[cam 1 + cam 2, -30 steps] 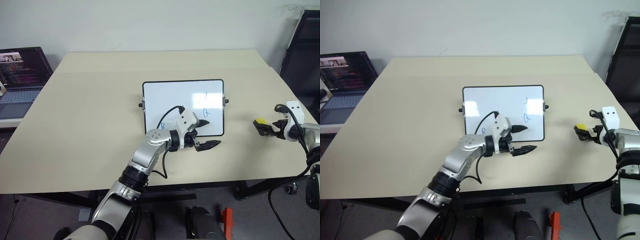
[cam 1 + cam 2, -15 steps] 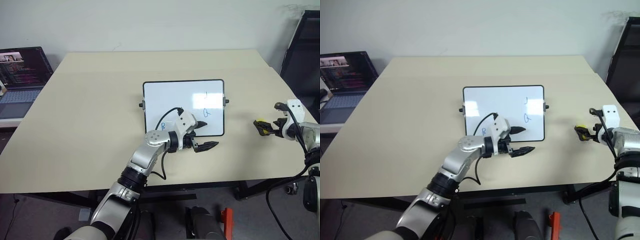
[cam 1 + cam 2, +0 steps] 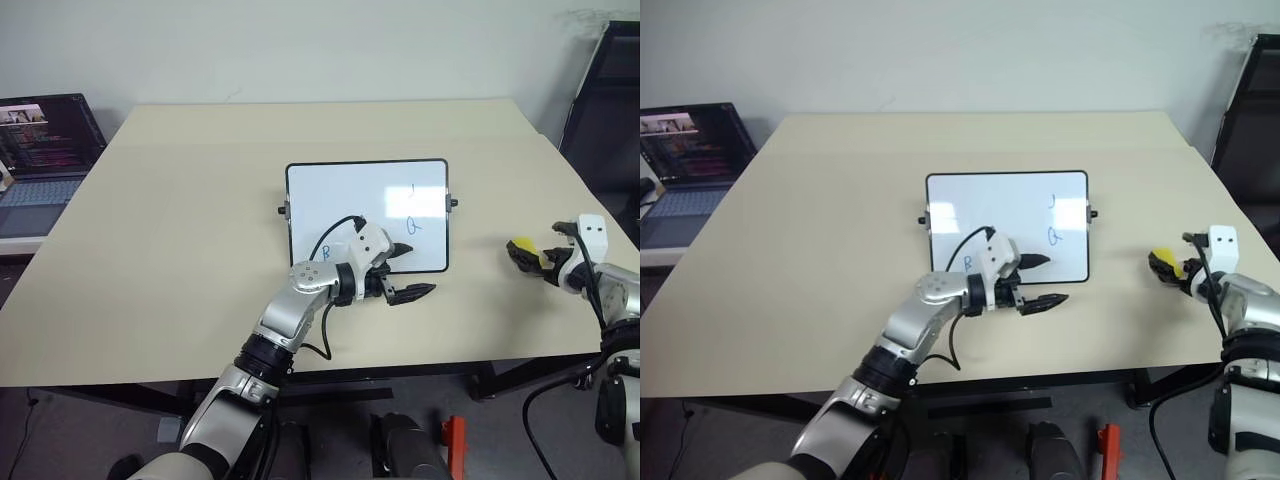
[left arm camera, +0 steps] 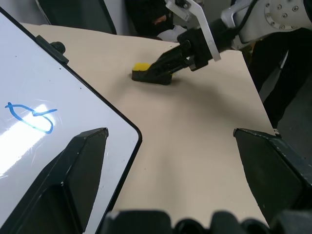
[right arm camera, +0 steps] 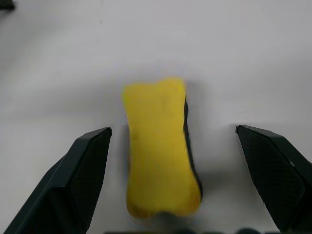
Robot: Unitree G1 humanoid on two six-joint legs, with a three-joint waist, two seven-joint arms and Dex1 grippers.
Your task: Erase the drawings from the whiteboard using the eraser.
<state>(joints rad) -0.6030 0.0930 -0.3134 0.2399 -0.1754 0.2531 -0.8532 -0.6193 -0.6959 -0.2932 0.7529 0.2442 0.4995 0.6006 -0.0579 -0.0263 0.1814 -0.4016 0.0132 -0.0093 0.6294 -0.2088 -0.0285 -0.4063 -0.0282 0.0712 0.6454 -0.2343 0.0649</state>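
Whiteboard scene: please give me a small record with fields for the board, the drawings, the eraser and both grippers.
whiteboard: tilted up on the table
drawings: blue marks, not yet erased
eraser: yellow, lying on the table right of the board, between open fingers, not gripped
right gripper: open, around the eraser
left gripper: open, at the board's near edge
laptop: far left

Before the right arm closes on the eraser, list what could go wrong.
1. The right gripper straddles the eraser with open jaws and space on both sides; an uneven close could push the block askew rather than grip it.
2. The left gripper hovers open over the whiteboard near its corner, not visibly pressing it; unpinned, the board may slide on the table during wiping.
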